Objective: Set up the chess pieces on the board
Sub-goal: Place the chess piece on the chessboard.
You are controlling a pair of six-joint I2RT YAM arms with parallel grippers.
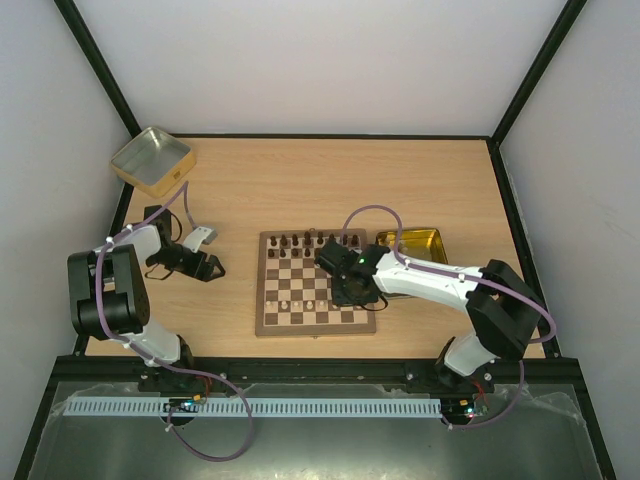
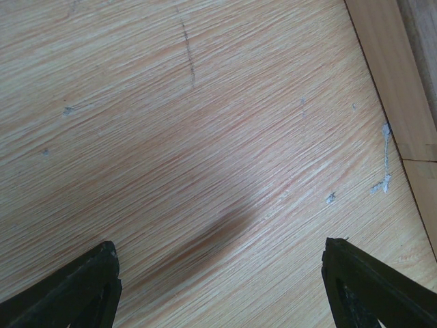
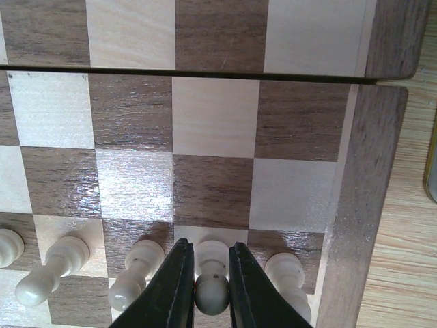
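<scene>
Left fingers (image 2: 78, 290): spread wide, with nothing between them but bare table (image 2: 205, 137). They hang low over the wood, well apart from the board.
Right fingers (image 3: 172, 290): drawn narrow, one on each side of the round head of a cream pawn (image 3: 212, 295), both touching it.
Cream pawn: upright between the right fingers, its base over a light square. Whether the base rests on the square cannot be told.
Other cream pawns: one just right of the right fingers (image 3: 287, 273), one just left (image 3: 136, 273) and another further left (image 3: 51, 270), all in the same row as the gripped one.
Board (image 3: 358, 205): bare light and dark checks run ahead of the right fingertips to a seam across the wood. The brown border lies to their right.
Dark chessmen (image 1: 310, 240): lined along the board's far edge, well ahead of the right fingers.
Near gold tin (image 1: 415, 243): on the table, just right of the board and the right fingers.
Far gold tin (image 1: 152, 160): at the table's far left corner, well beyond the left fingers.
</scene>
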